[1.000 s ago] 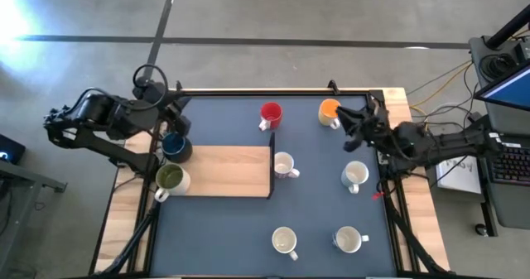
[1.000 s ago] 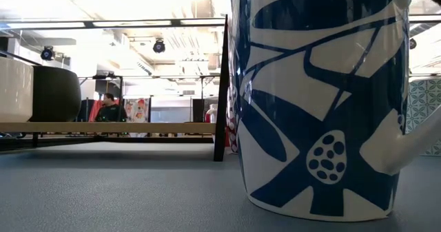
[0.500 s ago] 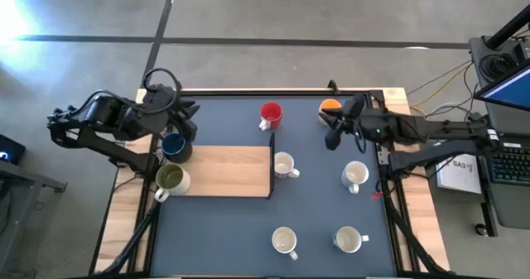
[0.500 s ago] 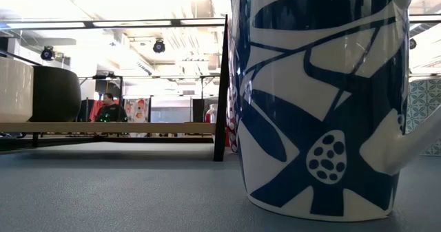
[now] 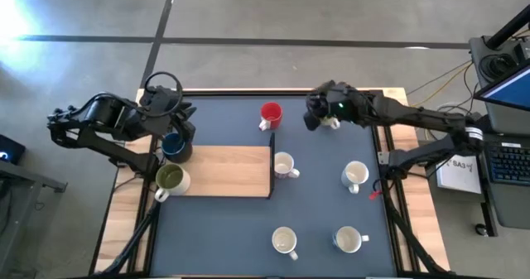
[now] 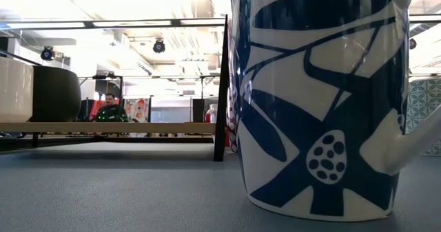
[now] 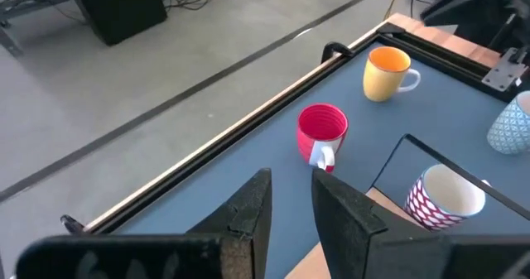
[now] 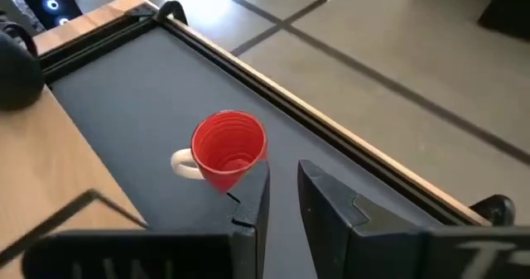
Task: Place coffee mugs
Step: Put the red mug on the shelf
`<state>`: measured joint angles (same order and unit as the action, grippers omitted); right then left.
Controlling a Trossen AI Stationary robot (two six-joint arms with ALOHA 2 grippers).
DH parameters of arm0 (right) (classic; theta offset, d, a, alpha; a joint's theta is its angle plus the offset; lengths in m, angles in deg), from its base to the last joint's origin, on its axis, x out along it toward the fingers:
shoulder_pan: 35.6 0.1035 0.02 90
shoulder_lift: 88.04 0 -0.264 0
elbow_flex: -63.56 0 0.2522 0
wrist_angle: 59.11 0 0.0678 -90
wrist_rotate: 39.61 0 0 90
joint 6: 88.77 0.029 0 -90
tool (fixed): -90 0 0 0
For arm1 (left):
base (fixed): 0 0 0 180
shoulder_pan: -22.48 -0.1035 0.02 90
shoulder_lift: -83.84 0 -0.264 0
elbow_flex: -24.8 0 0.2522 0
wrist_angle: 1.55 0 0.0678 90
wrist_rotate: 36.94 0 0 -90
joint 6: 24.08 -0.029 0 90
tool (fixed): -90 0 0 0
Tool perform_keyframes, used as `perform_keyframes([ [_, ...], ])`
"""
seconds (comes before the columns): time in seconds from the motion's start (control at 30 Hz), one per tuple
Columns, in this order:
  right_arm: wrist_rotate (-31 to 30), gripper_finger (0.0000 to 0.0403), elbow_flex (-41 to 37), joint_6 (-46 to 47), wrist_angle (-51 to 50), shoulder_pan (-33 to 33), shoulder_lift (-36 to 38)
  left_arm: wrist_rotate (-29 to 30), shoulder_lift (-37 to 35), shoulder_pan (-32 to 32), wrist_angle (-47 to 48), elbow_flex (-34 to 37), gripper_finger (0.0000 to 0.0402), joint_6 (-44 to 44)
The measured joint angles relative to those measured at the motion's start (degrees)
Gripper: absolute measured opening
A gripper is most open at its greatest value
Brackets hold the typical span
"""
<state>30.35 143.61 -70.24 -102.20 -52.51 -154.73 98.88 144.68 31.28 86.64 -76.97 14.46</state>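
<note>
Concrete floor around a desk [image 5: 248, 262] with a dark blue mat and a wooden board [image 5: 224, 171] at 9 o'clock.

Left gripper [image 7: 290, 184] is at 10 o'clock, over the dark blue mug [image 5: 174, 147], whose far rim is hidden by the arm. Its fingers [image 7: 248, 213] are slightly apart with nothing between them.

Right gripper [image 8: 283, 170] is at 1 o'clock, with a narrow gap and nothing held. From above it covers nearly all of the orange mug [image 7: 387, 68], which the left wrist view shows standing free on the mat.

Red mug [image 5: 271, 113] is at 12. Olive mug [image 5: 170, 178] sits on the board's 9 o'clock end.

White mugs: one [image 5: 284, 165] at centre beside the board, one [image 5: 354, 175] at 3, two [image 5: 285, 242] [image 5: 348, 240] at 5–6.

In the low view, a white mug with blue print [image 6: 324, 101] fills the right half, cut off at its top and handle, so most of the desk is blocked. A person [image 6: 110, 111] is far behind, too small to make out.
</note>
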Motion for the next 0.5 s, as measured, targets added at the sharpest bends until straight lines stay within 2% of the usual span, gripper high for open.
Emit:
perform_keyframes([
  [0.13, 1.09, 0.0036, 2.47, 1.35, 0.48, -2.24, -4.66, -0.02, 0.35, 0.0, 0.01, 0.0, 0.0071, -0.08],
  [0.23, 3.92, 0.004, 3.86, 2.53, 0.78, -3.85, -8.19, -0.02, 0.46, 0.0, 0.4, 0.0, 0.0071, -0.13],
  [0.33, 6.88, 0.0059, 5.09, 4.45, 1.63, -5.52, -12.01, 0.0, 0.46, 0.0, 1.31, 0.02, 0.0071, -0.17],
  [0.5, 7.16, 0.0105, 7.79, 9.37, 1.51, -7.23, -18.43, -0.01, 0.41, 0.0, 5.23, 0.03, 0.0071, -0.08],
])
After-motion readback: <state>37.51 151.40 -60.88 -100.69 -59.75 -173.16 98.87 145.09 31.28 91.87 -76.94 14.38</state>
